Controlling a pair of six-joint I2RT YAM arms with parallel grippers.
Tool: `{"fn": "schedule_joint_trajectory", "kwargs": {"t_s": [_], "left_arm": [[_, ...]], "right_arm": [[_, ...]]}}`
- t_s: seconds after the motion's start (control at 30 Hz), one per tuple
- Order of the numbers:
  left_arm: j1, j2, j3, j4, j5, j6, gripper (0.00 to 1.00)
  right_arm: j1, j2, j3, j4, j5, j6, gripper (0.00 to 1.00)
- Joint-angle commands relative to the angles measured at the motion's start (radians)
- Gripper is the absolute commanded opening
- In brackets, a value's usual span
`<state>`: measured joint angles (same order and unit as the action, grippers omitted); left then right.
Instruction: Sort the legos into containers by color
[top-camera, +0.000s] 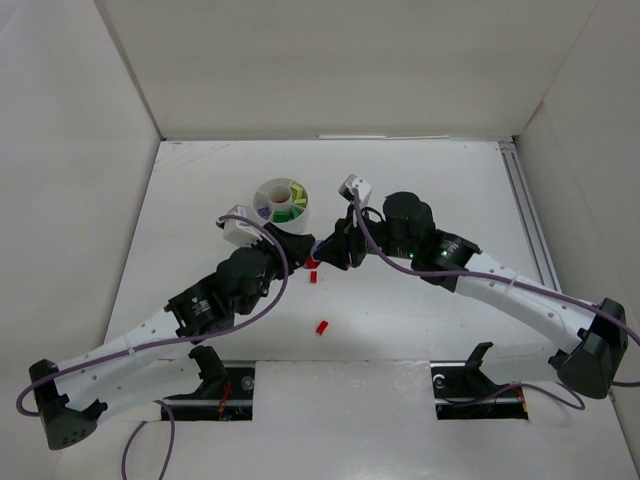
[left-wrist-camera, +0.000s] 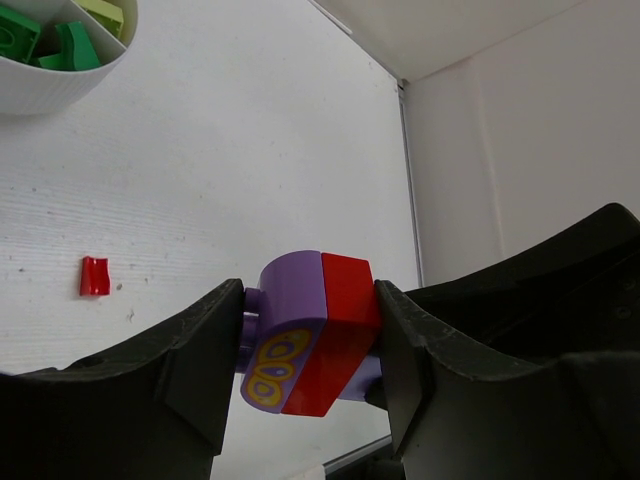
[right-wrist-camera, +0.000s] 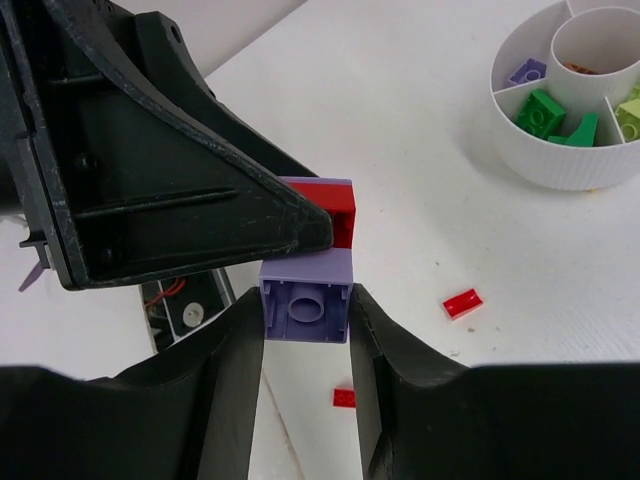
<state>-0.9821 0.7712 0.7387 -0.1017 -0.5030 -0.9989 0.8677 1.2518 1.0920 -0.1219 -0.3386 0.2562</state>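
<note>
Right wrist view: joined pair (right-wrist-camera: 305, 265) of bricks held from both sides

We see the right gripper (right-wrist-camera: 305, 312) clamped on the purple brick (right-wrist-camera: 305, 300), w/ a red brick (right-wrist-camera: 342, 208) snapped onto it. The left gripper (left-wrist-camera: 310, 320) is closed across both, one finger on purple, the other on red. We judge the double hold is for pulling the colours apart before sorting. Pair sits above the table (top-camera: 420, 330), near the tub (right-wrist-camera: 560, 165); loose red pieces (right-wrist-camera: 462, 302) lie below.
</note>
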Motion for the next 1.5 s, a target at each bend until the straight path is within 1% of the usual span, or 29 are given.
{"fn": "schedule_joint_trajectory", "kwargs": {"t_s": [0.0,0.07,0.1,0.2,0.33,0.37,0.4,0.43,0.47,0.53,0.57,0.63,0.67,0.7,0.73,0.77,0.8,0.83,0.87,0.9,0.93,0.97,1.03,1.07,1.1,1.2,1.23,1.37,1.47], "left_arm": [[-0.007,-0.006,-0.004,-0.042,-0.046,-0.047,0.2],[-0.007,0.007,-0.004,-0.137,-0.074,-0.108,0.18],[-0.007,0.007,-0.004,-0.156,-0.083,-0.119,0.18],[-0.007,0.007,-0.053,-0.199,-0.083,-0.167,0.18],[-0.007,-0.041,-0.099,-0.251,-0.083,-0.217,0.18],[-0.007,-0.058,-0.099,-0.262,-0.083,-0.228,0.18],[-0.007,-0.058,-0.099,-0.279,-0.109,-0.237,0.18],[-0.007,-0.072,-0.084,-0.347,-0.126,-0.256,0.18],[-0.007,-0.072,-0.065,-0.396,-0.146,-0.314,0.18],[0.016,-0.04,-0.01,-0.525,-0.209,-0.395,0.2],[0.046,0.015,0.061,-0.668,-0.227,-0.462,0.21],[0.08,0.083,0.138,-0.797,-0.267,-0.516,0.23],[0.098,0.117,0.21,-0.884,-0.279,-0.533,0.23],[0.117,0.178,0.24,-0.904,-0.288,-0.543,0.23],[0.159,0.201,0.264,-0.905,-0.289,-0.543,0.23],[0.183,0.221,0.287,-0.888,-0.298,-0.477,0.23],[0.21,0.237,0.322,-0.81,-0.289,-0.425,0.23],[0.244,0.249,0.336,-0.773,-0.278,-0.378,0.23],[0.332,0.26,0.349,-0.739,-0.24,-0.33,0.22],[0.388,0.26,0.367,-0.671,-0.205,-0.214,0.2],[0.449,0.243,0.367,-0.638,-0.166,-0.16,0.18],[0.565,0.228,0.367,-0.601,-0.079,-0.105,0.18],[0.667,0.189,0.337,-0.5,0.003,0.026,0.18],[0.709,0.148,0.321,-0.474,0.035,0.054,0.18],[0.785,0.133,0.309,-0.457,0.09,0.074,0.18],[0.871,0.112,0.28,-0.448,0.127,0.109,0.18],[0.881,0.112,0.28,-0.457,0.127,0.109,0.18],[0.881,0.112,0.251,-0.437,0.193,0.123,0.18],[0.881,0.112,0.226,-0.418,0.212,0.134,0.18]], "right_arm": [[0.01,-0.041,0.065,-0.008,0.079,-0.035,0.13],[0.01,-0.055,0.083,-0.063,0.148,-0.057,0.13],[-0.01,-0.055,0.103,-0.117,0.17,-0.057,0.13],[-0.057,-0.08,0.114,-0.151,0.207,-0.08,0.12],[-0.122,-0.12,0.114,-0.16,0.185,-0.101,0.12],[-0.122,-0.12,0.114,-0.16,0.185,-0.121,0.12],[-0.134,-0.109,0.114,-0.171,0.175,-0.132,0.12],[-0.134,-0.095,0.132,-0.171,0.187,-0.141,0.12],[-0.134,-0.057,0.167,-0.201,0.187,-0.175,0.12],[-0.134,-0.006,0.209,-0.213,0.203,-0.208,0.12],[-0.134,0.05,0.253,-0.223,0.204,-0.244,0.12],[-0.134,0.112,0.301,-0.223,0.214,-0.277,0.13],[-0.134,0.147,0.328,-0.223,0.214,-0.299,0.13],[-0.134,0.217,0.379,-0.197,0.223,-0.343,0.13],[-0.134,0.254,0.405,-0.187,0.224,-0.366,0.13],[-0.125,0.293,0.431,-0.173,0.224,-0.389,0.13],[-0.116,0.331,0.501,-0.173,0.24,-0.403,0.13],[-0.116,0.41,0.547,-0.173,0.24,-0.44,0.13],[-0.116,0.447,0.592,-0.186,0.24,-0.461,0.13],[-0.104,0.483,0.633,-0.186,0.24,-0.481,0.13],[-0.104,0.544,0.696,-0.177,0.227,-0.507,0.13],[-0.095,0.572,0.727,-0.177,0.214,-0.517,0.13],[-0.095,0.626,0.8,-0.168,0.165,-0.526,0.13],[-0.085,0.671,0.821,-0.159,0.15,-0.538,0.13],[-0.085,0.692,0.838,-0.159,0.124,-0.555,0.13],[-0.064,0.759,0.882,-0.124,0.115,-0.59,0.13],[-0.053,0.777,0.897,-0.113,0.104,-0.591,0.14],[-0.042,0.886,1.032,-0.113,0.067,-0.615,0.16],[-0.042,0.975,1.103,-0.145,0.038,-0.615,0.16]]}}
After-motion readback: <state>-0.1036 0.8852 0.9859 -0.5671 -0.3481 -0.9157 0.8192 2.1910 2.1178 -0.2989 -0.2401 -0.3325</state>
